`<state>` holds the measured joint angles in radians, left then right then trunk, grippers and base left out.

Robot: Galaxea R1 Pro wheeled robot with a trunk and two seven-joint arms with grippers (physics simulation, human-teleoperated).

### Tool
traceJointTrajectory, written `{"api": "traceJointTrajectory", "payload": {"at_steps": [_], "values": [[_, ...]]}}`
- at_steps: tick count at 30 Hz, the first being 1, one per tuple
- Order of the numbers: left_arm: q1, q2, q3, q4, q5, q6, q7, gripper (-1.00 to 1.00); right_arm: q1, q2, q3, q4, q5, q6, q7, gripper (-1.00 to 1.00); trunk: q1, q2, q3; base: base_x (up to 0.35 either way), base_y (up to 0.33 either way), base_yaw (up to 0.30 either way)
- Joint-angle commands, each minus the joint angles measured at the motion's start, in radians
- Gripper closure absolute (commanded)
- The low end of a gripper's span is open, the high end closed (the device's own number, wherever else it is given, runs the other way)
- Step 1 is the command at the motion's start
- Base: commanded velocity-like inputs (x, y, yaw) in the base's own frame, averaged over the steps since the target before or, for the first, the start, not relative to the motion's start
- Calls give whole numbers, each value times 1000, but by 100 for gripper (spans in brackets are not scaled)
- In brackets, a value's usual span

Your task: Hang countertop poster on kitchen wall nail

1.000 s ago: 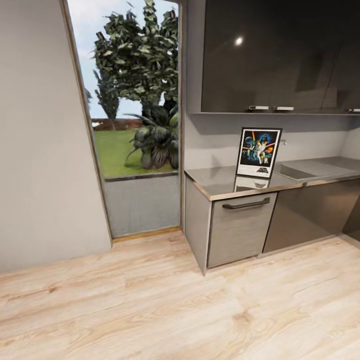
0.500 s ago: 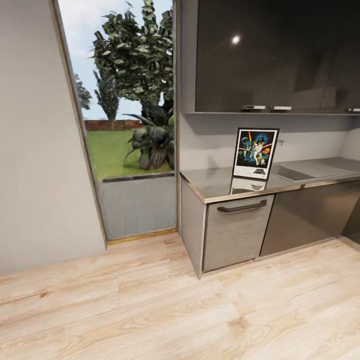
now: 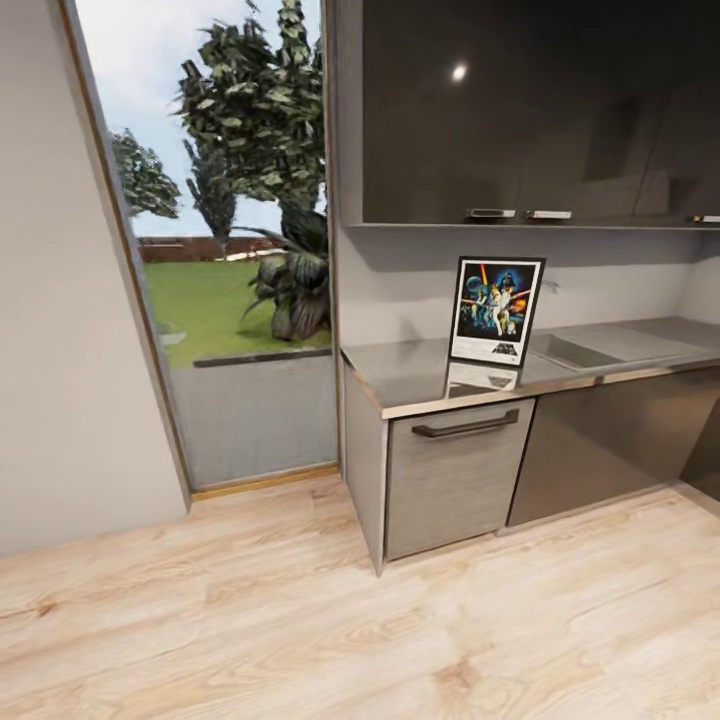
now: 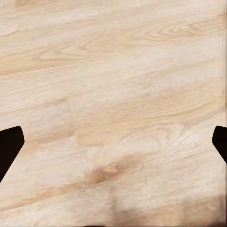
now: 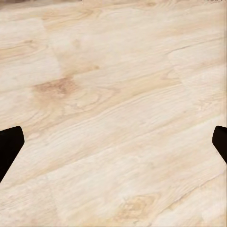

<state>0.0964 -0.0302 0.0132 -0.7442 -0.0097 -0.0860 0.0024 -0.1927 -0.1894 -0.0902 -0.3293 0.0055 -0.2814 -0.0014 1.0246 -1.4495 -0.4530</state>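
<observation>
The black-framed, white-bordered Star Wars poster (image 3: 497, 311) stands upright on the glossy dark-grey tabletop (image 3: 410, 372), away from the wall. Likely light, stiff, slippery: grip its side edges. Both jaws spread wide over floorboards.

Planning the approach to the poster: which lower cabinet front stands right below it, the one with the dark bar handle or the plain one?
The cabinet front with the dark bar handle; the poster stands on the countertop above it, away from the wall.

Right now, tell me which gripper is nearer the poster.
Likely right, marginally: the poster stands ahead, right of centre, on the countertop. Both the left gripper and right gripper hang open over wood floor, far from it.
</observation>
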Motion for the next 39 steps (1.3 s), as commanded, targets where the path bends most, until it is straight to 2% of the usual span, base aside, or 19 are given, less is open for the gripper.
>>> {"api": "traceJointTrajectory", "payload": {"at_steps": [1,21,34,39], "values": [[0,0,1,-1,-1,-1,0,-100,-1,0,-2,1,1,-4,0,-100,0,0,-1,233,-267,0],[0,-1,1,0,-3,-1,1,-100,-1,1,-2,1,1,-4,0,-100,0,0,-1,227,-272,0],[0,-2,-2,0,-4,-1,0,-100,-1,0,-2,1,1,-4,0,-100,0,0,-1,156,-300,0],[0,-2,-2,0,-4,-1,-1,-100,-1,1,-2,1,1,-4,0,-100,0,0,-1,55,-109,85]]}}
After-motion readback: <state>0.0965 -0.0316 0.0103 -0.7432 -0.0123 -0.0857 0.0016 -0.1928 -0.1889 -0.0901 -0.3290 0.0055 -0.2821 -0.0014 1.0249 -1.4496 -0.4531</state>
